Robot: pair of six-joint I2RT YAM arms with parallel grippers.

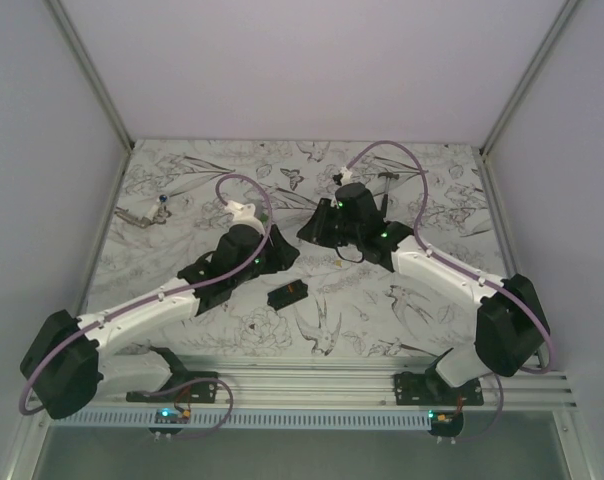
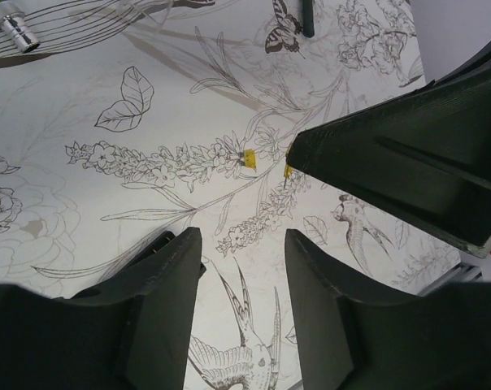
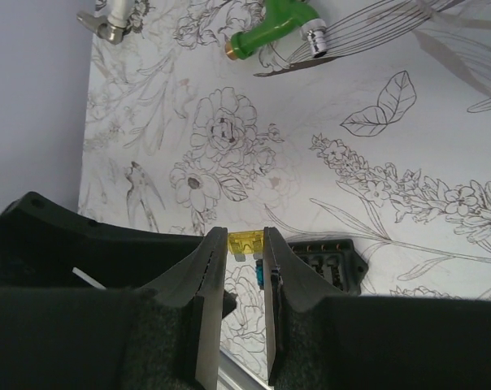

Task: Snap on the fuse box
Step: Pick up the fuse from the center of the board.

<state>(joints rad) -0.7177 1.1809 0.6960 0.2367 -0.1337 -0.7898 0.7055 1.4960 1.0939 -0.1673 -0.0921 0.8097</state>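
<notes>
On the flower-printed table (image 1: 182, 180), the fuse box (image 1: 287, 293) lies flat near the front middle, just ahead of the two arms' wrists and touched by neither. From the right wrist camera the same black box (image 3: 331, 262) sits on the table just beyond the right finger, with its ribbed top facing up.

The right gripper (image 3: 242, 252) has its fingers drawn close together, and a small yellow fuse (image 3: 244, 240) sits between the tips. It looks pinched there, though the contact itself is partly hidden by the fingers. A bit of blue shows just below the fuse, too small to make out.

The left gripper (image 2: 244, 244) holds nothing. Its two fingers stand apart, with bare printed table showing through the gap. The dark body of the other gripper (image 2: 408, 171) fills the right side of that view, and a small yellow scrap (image 2: 248, 158) lies on the table just beside its tip.

Further back, a green plastic piece (image 3: 262, 34) rests with a shiny metal socket (image 3: 317, 42) at its end, well apart from the box. A small metal part (image 1: 140, 214) lies near the left edge of the table.
</notes>
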